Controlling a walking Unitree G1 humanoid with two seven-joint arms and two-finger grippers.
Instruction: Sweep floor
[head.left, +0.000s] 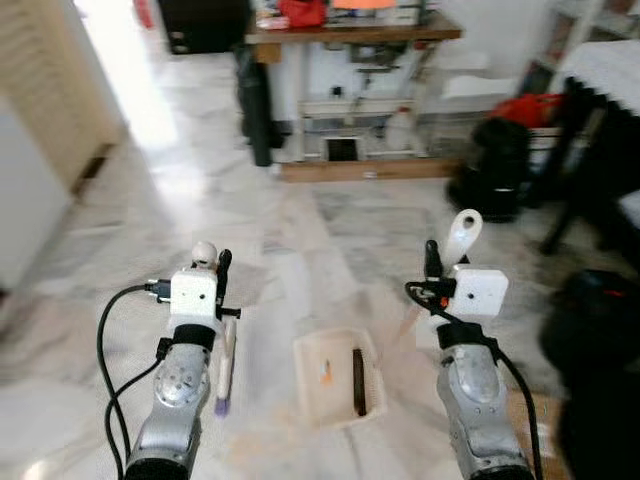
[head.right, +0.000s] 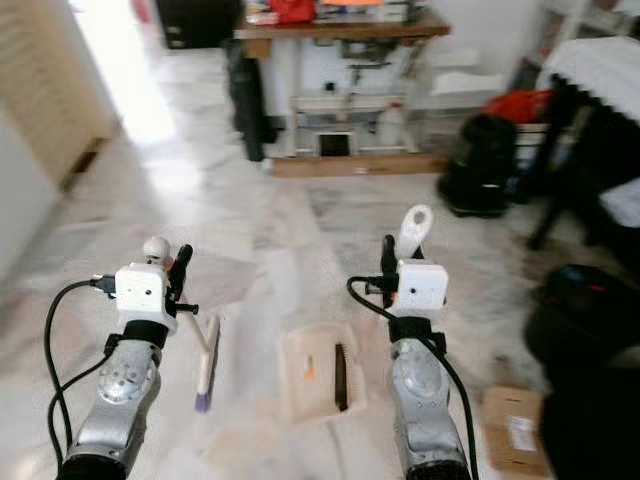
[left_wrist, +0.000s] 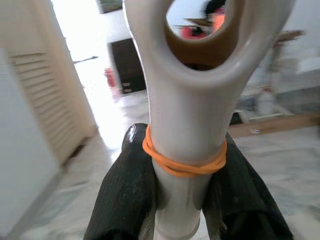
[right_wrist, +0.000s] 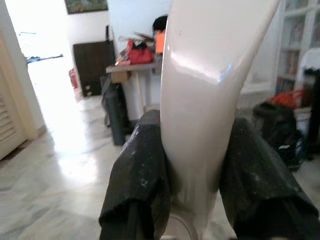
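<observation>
Left fingers: the black fingers (left_wrist: 127, 200) of the left gripper (head.left: 222, 268) are clamped on the neck of a cream plastic hand-brush handle (left_wrist: 187, 150), just under its hanging loop, where an orange rubber band (left_wrist: 182, 162) rings it.
Right fingers: the black fingers (right_wrist: 140, 185) of the right gripper (head.left: 433, 262) are clamped on the cream plastic handle (right_wrist: 200, 100) of a cream plastic dustpan (head.left: 335, 378).
Brush: its stem hangs down to a purple-tipped end (head.left: 221, 405), just left of the dustpan and close over the floor.
Dustpan: resting on the floor between the two arms, with a dark strip and a small orange scrap inside.
Handling: both look light, stiff and glossy, so likely slippery. I judge the narrow neck the best hold, since the rubber band should add bite.
Floor: pale polished marble (head.left: 180, 200), glaring with reflected light beyond the dustpan; hard and smooth, so dust should slide easily.
Room: a wooden desk (head.left: 350, 35) cluttered with red items stands well beyond the dustpan, black bags (head.left: 495, 165) to its right, a louvred door (head.left: 50, 90) to its left, a cardboard box (head.right: 515, 430) near the right arm.
</observation>
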